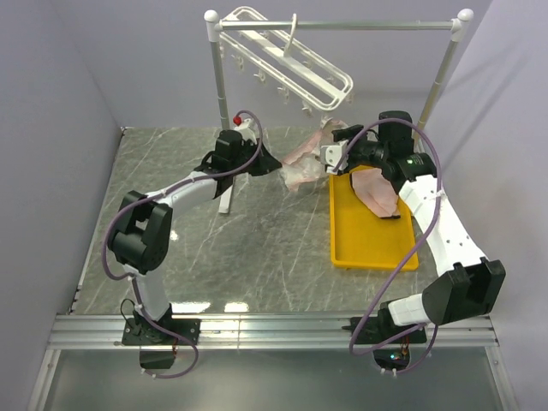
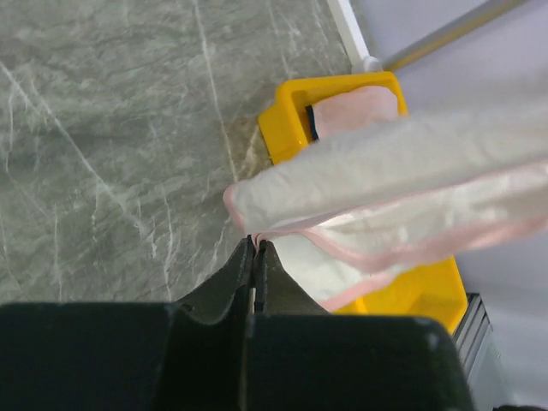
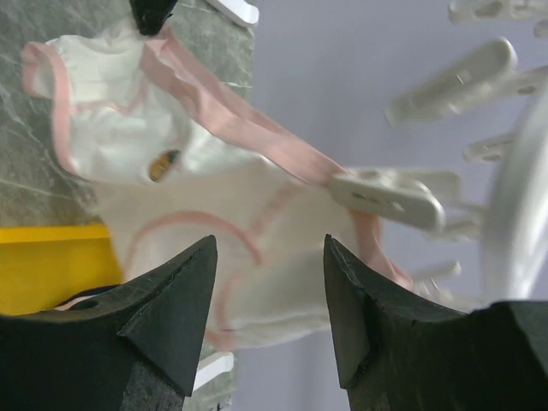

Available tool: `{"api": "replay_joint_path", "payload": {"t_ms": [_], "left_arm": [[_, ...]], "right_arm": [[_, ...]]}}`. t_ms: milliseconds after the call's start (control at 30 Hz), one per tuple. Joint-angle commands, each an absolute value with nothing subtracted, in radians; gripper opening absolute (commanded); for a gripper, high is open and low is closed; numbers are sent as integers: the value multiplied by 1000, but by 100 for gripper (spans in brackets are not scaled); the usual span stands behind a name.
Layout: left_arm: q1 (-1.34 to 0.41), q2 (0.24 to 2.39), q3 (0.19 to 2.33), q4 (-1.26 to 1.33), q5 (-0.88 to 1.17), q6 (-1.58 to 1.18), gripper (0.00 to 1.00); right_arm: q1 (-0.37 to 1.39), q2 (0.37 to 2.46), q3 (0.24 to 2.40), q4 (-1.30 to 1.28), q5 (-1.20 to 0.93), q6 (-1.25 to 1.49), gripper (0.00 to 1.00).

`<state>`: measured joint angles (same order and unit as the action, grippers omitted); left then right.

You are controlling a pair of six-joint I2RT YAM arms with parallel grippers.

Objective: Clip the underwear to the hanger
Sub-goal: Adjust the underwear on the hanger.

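Pale pink-trimmed soft fabric underwear (image 1: 301, 164) stretched below white plastic barred hanger (image 1: 295, 62).
Left hand (image 2: 257, 250) pinches its edge; white clip (image 3: 390, 199) bites its waistband; right hand (image 3: 270, 282) gapes wide.

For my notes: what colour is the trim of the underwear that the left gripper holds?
Pale pink, on the underwear, clearest in the right wrist view.
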<state>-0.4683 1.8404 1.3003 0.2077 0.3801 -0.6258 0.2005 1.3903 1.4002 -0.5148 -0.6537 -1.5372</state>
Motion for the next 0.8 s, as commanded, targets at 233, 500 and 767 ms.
{"api": "replay_joint_path", "payload": {"t_ms": [233, 500, 767], "left_arm": [[-477, 1847, 1376, 310, 408, -677, 22], [-472, 1799, 1336, 354, 452, -643, 37], [-457, 1740, 1335, 338, 483, -554, 61]], "right_arm": [[201, 1339, 1397, -468, -650, -1514, 60], [204, 1336, 1399, -457, -649, -1509, 60], [202, 1325, 1388, -408, -650, -1461, 60]]}}
